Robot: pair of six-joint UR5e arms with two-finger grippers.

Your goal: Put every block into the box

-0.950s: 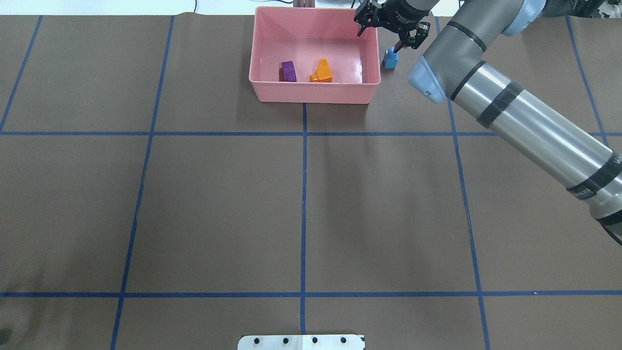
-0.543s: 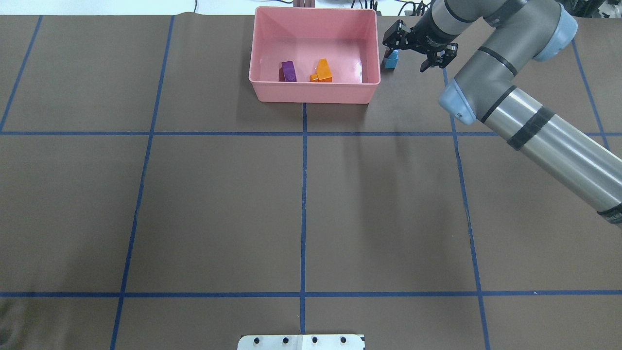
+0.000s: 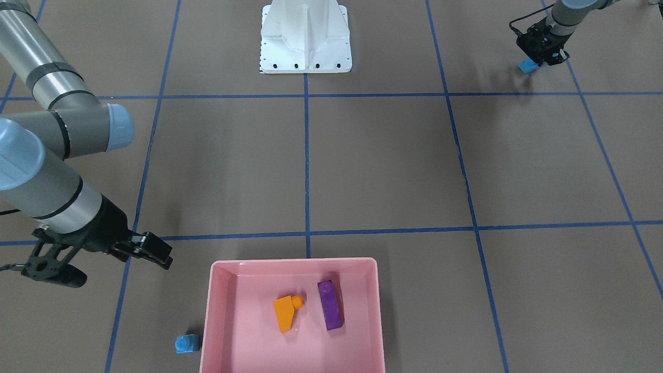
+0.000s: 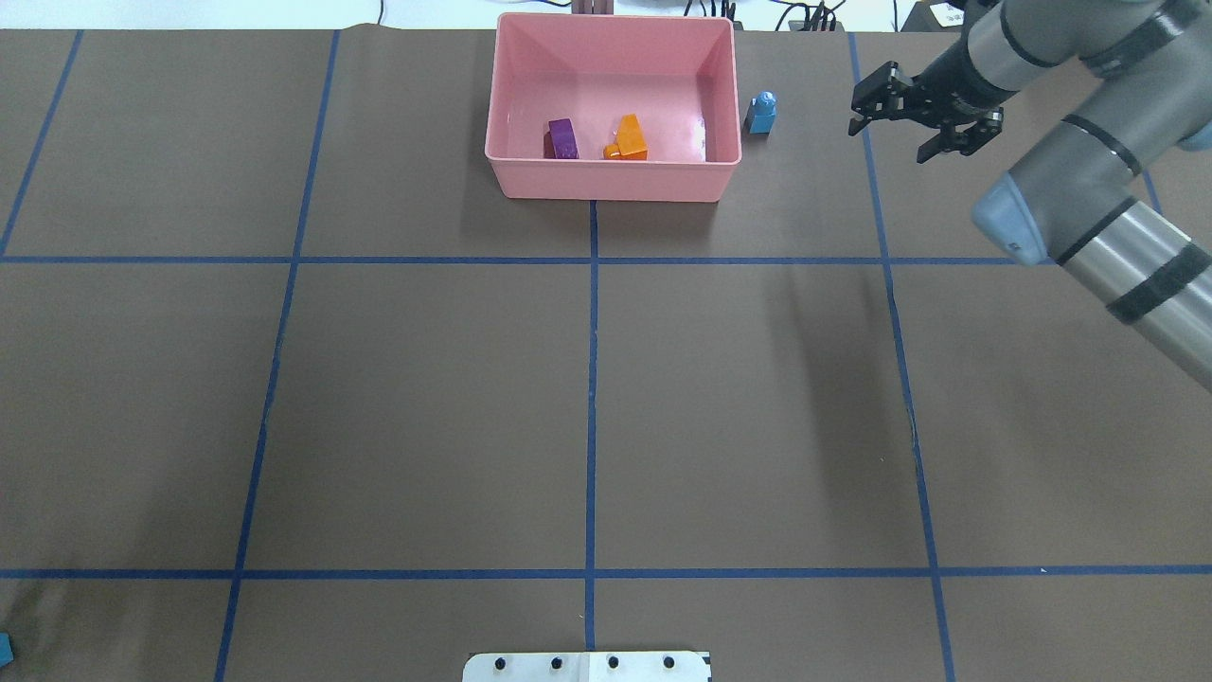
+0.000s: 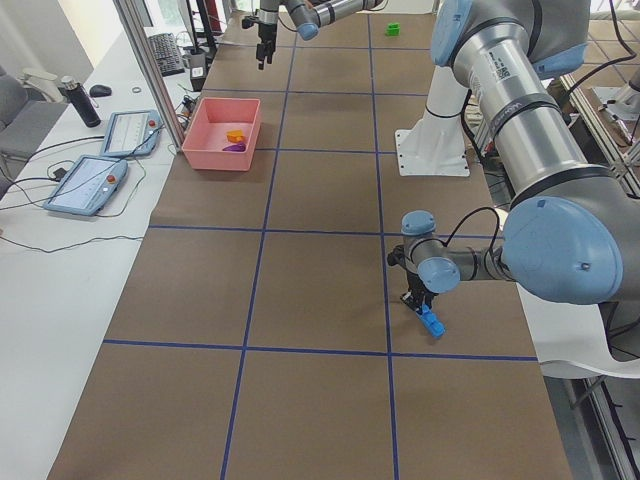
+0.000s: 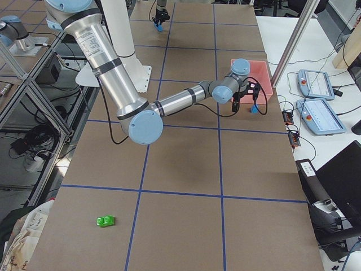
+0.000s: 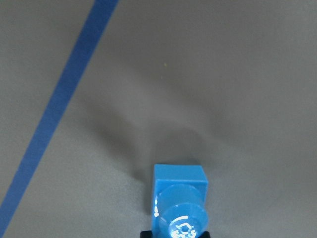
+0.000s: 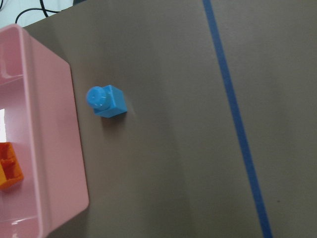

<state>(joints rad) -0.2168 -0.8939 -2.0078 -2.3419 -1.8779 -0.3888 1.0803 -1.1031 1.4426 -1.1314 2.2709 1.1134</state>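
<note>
Two of five are in the pink box: orange sloped brick and purple brick. Tiny light-blue cube sits just outside it. Right gripper is wide open and empty. Left gripper is at the long light-blue brick; its jaws are closing on it. Green brick lies far off.

Five bricks and one pink box are showing: orange brick and purple brick inside it, tiny light-blue cube beside it, long light-blue brick and green brick far from it.
</note>
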